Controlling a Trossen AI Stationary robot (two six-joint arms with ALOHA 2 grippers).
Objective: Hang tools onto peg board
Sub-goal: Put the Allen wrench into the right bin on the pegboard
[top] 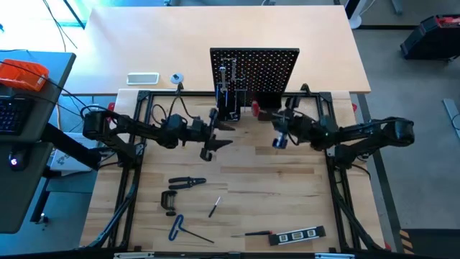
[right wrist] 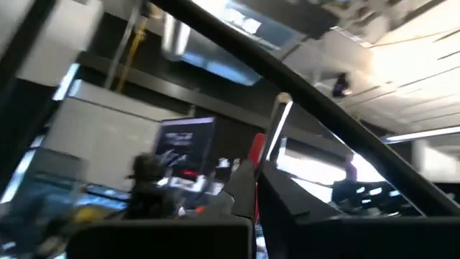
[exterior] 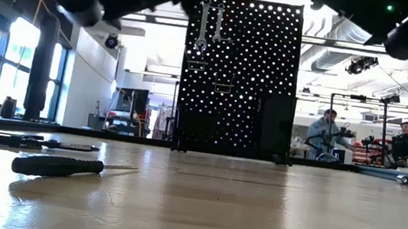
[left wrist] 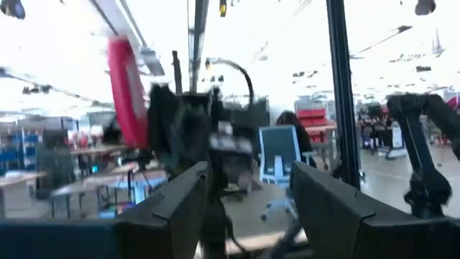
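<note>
Tools lie on the wooden surface (top: 273, 169): pliers (top: 187, 183), C-clamp (top: 169, 201), hex key (top: 178, 228), level (top: 297, 234). Two wrenches (exterior: 210, 23) hang on the peg board (exterior: 239, 76) at the back. The left pincer (top: 215, 140) is open and holds nothing. The right pincer (right wrist: 269, 155) is closed on a red hex key

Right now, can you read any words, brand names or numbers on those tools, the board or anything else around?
None can be read.
Black level with white patches on the wooden table: markings too small.
Dark screen beyond the table: lit marks blurred.
Upright black perforated peg board: no lettering shows.
</note>
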